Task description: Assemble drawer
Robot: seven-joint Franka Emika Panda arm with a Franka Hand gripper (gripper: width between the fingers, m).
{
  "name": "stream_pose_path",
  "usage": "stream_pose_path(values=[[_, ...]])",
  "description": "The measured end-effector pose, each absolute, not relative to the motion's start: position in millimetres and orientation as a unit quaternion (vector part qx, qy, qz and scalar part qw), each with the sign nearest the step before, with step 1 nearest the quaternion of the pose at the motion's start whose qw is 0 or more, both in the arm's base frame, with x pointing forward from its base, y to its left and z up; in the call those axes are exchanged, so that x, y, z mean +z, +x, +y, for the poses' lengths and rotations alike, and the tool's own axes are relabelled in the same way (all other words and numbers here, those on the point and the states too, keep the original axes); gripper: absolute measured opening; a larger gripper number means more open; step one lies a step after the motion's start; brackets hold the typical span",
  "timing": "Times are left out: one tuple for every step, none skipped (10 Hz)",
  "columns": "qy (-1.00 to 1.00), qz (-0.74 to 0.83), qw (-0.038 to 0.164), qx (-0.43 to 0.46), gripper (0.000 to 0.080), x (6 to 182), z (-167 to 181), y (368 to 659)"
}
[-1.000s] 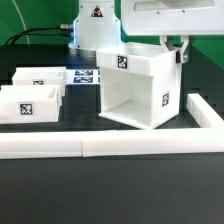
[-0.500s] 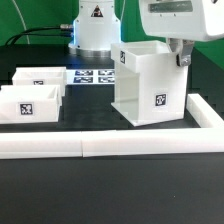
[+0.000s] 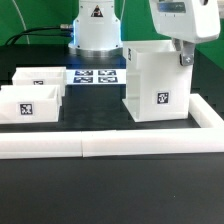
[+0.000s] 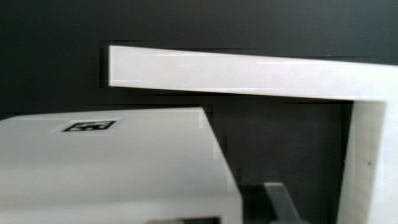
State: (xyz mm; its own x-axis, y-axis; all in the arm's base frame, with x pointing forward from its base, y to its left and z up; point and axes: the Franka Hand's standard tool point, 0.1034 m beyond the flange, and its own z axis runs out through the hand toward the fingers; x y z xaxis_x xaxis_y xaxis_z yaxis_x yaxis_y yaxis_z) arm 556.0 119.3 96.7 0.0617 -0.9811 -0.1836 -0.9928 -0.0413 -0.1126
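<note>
The white boxy shell (image 3: 155,85) stands on the black table towards the exterior view's right, a tagged face to the camera. My gripper (image 3: 183,56) is at its upper right front edge, shut on the shell's wall. In the wrist view the shell's top (image 4: 107,170) fills the near part, and one finger (image 4: 278,203) shows just outside its edge. The other finger is hidden. Two small open-top trays (image 3: 42,78) (image 3: 28,102) stand side by side at the exterior view's left, apart from the shell.
The marker board (image 3: 95,76) lies at the back between the trays and the shell. Long low white border bars run along the front (image 3: 100,147) and the right side (image 3: 203,112), close to the shell. The right bar's corner shows in the wrist view (image 4: 267,75).
The shell has turned with my gripper, so its open front no longer faces the camera, and it has shifted toward the exterior view's right. The trays have not moved.
</note>
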Motion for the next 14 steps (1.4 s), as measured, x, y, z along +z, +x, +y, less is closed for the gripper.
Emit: stream_pose_path(values=[[-0.715,0.690,0.107,0.030,0.0042,96.7,118,560],[-0.712,0.693,0.109,0.030,0.0042,96.8,115,570],[-0.710,0.695,0.111,0.029,0.0042,97.3,112,580],[-0.709,0.695,0.114,0.027,0.0042,97.2,112,587],[-0.711,0.693,0.116,0.030,0.0042,97.2,116,598],[-0.713,0.690,0.119,0.031,0.0042,97.4,121,610],[-0.716,0.686,0.123,0.031,0.0042,98.0,123,620],[-0.716,0.686,0.124,0.034,0.0042,98.2,126,628],[-0.715,0.686,0.126,0.036,0.0042,98.0,128,636],[-0.716,0.686,0.128,0.035,0.0042,99.0,129,640],[-0.717,0.684,0.129,0.034,0.0042,100.0,129,639],[-0.717,0.684,0.129,0.034,0.0042,100.1,129,639],[-0.718,0.684,0.129,0.034,0.0042,100.1,129,639],[-0.718,0.683,0.129,0.034,0.0042,100.1,129,639]])
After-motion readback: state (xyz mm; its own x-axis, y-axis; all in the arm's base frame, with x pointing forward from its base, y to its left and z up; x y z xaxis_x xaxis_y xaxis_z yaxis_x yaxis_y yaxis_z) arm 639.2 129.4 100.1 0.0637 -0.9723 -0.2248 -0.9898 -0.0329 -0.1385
